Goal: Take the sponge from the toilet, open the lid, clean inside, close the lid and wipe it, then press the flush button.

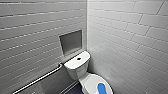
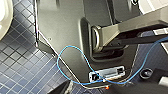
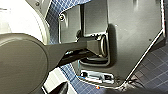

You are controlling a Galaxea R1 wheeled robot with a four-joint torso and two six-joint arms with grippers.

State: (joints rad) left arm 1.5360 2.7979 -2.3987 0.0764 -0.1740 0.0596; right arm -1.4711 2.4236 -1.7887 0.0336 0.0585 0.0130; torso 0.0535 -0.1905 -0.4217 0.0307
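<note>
Sponge (image 1: 101, 88) lying on closed lid (image 1: 91, 81) of toilet (image 1: 77, 67); jaws' state unclear, both arms

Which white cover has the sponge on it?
The oval seat lid holds the blue sponge; the flat tank cover has a dark button.

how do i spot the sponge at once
In the corner of the grey tiled walls stands the white glossy ceramic toilet. On its closed oval lid lies the small bright blue oblong sponge, the one coloured patch on white.
</note>
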